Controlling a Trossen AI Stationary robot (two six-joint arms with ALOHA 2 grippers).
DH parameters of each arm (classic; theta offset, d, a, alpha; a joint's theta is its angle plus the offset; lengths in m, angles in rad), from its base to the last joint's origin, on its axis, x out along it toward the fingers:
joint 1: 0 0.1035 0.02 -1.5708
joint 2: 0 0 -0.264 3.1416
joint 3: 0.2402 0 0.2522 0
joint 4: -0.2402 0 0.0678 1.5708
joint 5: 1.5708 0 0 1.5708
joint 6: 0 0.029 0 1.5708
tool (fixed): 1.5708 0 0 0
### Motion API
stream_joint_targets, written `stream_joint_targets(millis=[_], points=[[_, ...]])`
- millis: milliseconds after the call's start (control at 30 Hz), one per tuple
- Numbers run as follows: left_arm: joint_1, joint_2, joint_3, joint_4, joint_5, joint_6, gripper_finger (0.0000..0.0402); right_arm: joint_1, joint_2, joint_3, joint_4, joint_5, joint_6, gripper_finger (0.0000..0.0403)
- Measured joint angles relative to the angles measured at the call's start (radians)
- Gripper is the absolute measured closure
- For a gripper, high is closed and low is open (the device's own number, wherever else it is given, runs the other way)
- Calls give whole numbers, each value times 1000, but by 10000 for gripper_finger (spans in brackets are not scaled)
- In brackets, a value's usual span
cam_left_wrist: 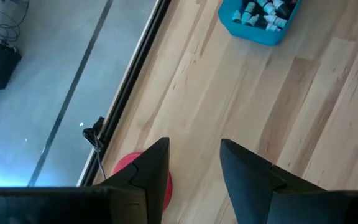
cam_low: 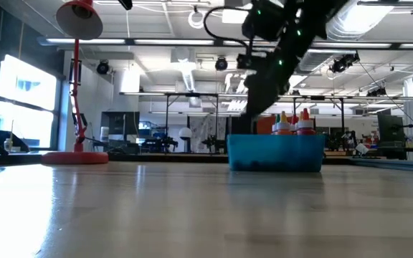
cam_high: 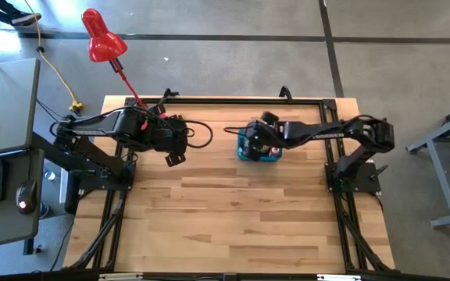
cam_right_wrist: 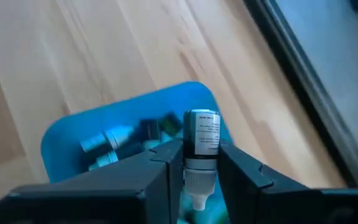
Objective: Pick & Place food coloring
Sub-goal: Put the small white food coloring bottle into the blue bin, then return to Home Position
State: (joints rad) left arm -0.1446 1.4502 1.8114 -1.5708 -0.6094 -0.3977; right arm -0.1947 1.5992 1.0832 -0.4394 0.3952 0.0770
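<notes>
A blue plastic bin [cam_high: 245,150] stands on the far middle of the wooden table and holds several small food coloring bottles [cam_left_wrist: 263,14]. In the low view, red and yellow ones with pale caps [cam_low: 293,124] stick up above its rim. My right gripper [cam_right_wrist: 201,149] hovers over the bin [cam_right_wrist: 126,134], shut on one small dark bottle with a grey-white label [cam_right_wrist: 202,127]. My left gripper [cam_left_wrist: 194,155] is open above bare table left of the bin, touching nothing. My right gripper pinches the labelled bottle between its two fingers [cam_right_wrist: 166,158], low on the body beside the neck [cam_right_wrist: 200,163]. The bottle lies along the fingers, its pale cap [cam_right_wrist: 197,200] toward the wrist and its base pointing away over the bin. Whether it touches the other bottles, I cannot tell.
A red desk lamp stands at the table's far left corner, its base [cam_left_wrist: 143,180] just beyond my left gripper and its head [cam_high: 100,35] out past the edge. A black frame rail [cam_high: 225,100] runs along the far edge. Bare wood [cam_high: 233,218] fills the near half.
</notes>
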Motion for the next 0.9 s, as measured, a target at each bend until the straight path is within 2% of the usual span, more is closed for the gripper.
stream_joint_targets(millis=[167,300,400,500,633,733,800,900], points=[[0,0,0,0,0,0,263,-39,5,-156,291,-137,-73,296],[0,0,0,0,0,0,263,-49,1,-176,326,-138,-77,269],[0,0,0,0,6,-1,263,-49,-3,-150,283,-92,-77,248],[0,0,0,0,28,15,263,-27,-27,-61,184,-84,-90,236],[0,-44,0,0,27,56,263,23,-99,153,-97,-84,-148,237],[0,-123,-30,2,6,44,263,76,-175,284,-269,-77,-114,244],[-6,-204,-111,5,-28,-13,263,124,-256,300,-293,-60,-106,249],[-40,-373,-324,14,-109,-146,263,198,-403,195,-254,-33,-123,256]])
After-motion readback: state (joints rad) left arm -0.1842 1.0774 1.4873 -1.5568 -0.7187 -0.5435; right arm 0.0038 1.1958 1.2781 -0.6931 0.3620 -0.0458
